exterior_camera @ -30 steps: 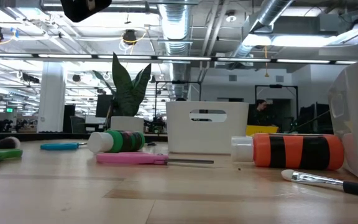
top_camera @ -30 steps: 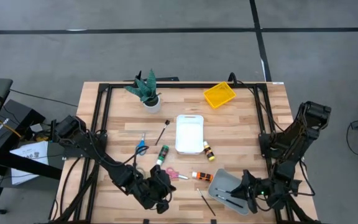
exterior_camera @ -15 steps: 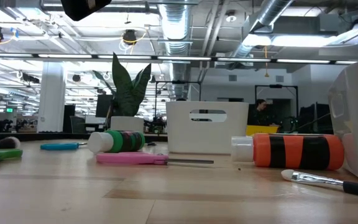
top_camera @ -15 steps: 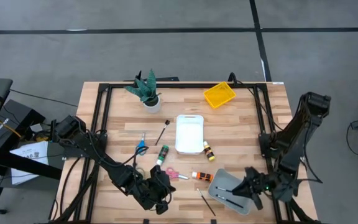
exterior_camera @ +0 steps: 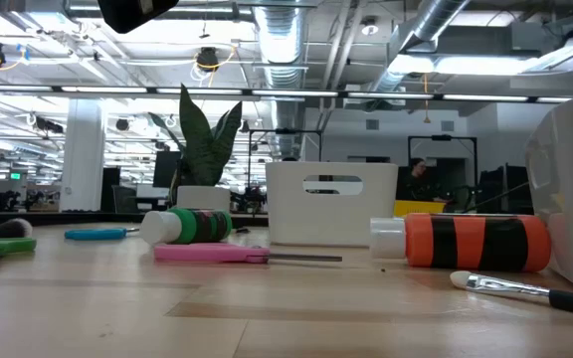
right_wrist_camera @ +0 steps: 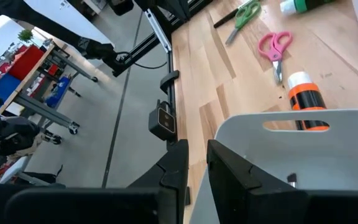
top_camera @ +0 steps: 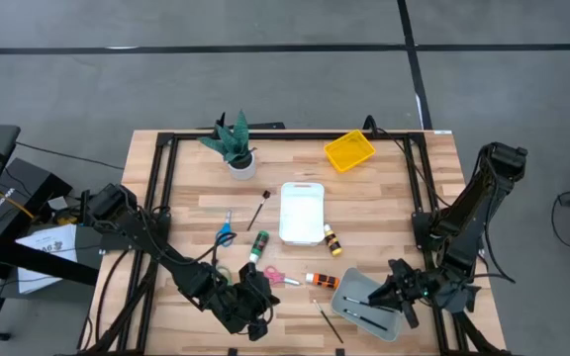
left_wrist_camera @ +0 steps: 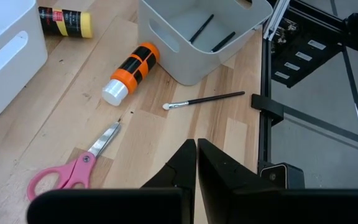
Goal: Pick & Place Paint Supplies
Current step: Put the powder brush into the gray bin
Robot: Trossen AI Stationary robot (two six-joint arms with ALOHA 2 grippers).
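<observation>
From my end, the left gripper [top_camera: 258, 318] is up above the front edge of the wooden table [top_camera: 384, 198], fingers pressed together with nothing between them. The right gripper [top_camera: 389, 293] hangs over the grey plastic tray [top_camera: 349, 286] at the front right corner. Its jaws show a narrow gap in the wrist view, and I can't see anything held in them.

Two thin dark-handled brushes [left_wrist_camera: 211, 34] lie inside that grey tray. A third brush with a white tip [left_wrist_camera: 204, 100] lies on the table just beside the tray's front-left side, and next to it the orange-and-black striped paint bottle [top_camera: 321, 281] rests on its side, white cap pointing away from the tray. The pink-handled scissors [top_camera: 275, 277] lie just past the bottle, toward the middle of the front edge.

Mid-table there's the tall white rectangular bin [top_camera: 302, 212], with the small yellow paint bottle [top_camera: 332, 238] lying at its right side and the green paint bottle [top_camera: 257, 245] lying by its front left corner. The blue-handled scissors [top_camera: 225, 231] sit left of the green bottle, and another dark brush [top_camera: 258, 210] lies angled between the scissors and the white bin.

Green-handled scissors [right_wrist_camera: 243, 14] show up in the right wrist view — near the front left, beyond the pink pair.

At the back edge: a yellow tray [top_camera: 349, 150] and a green potted plant in a white pot [top_camera: 236, 145].
</observation>
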